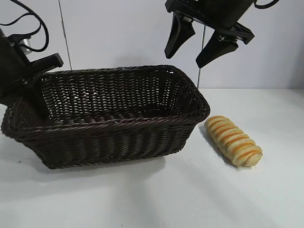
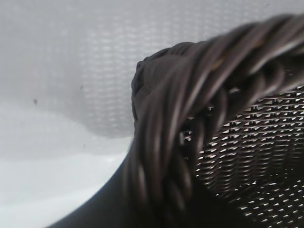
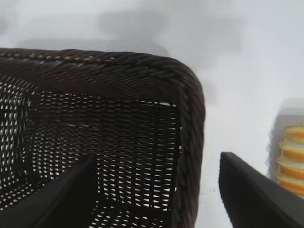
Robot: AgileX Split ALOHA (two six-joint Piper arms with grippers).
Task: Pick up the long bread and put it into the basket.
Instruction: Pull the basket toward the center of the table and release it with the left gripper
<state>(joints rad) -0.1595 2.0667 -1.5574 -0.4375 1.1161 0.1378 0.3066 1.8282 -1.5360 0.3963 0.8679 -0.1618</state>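
The long bread (image 1: 233,140), a golden-tan ridged loaf with orange-brown stripes, lies on the white table just right of the basket (image 1: 118,122). The basket is empty. My right gripper (image 1: 184,59) is open and empty, high above the basket's right end. In the right wrist view its fingers (image 3: 157,159) straddle the basket's rim (image 3: 142,64), and the bread's end (image 3: 292,159) shows at the edge. My left gripper (image 1: 35,95) sits at the basket's left end, closed over the braided rim (image 2: 190,109), one finger inside the basket and one outside.
The white table (image 1: 190,199) stretches in front of and to the right of the basket. A pale wall stands behind. The left arm's cables (image 1: 28,23) hang at the far left.
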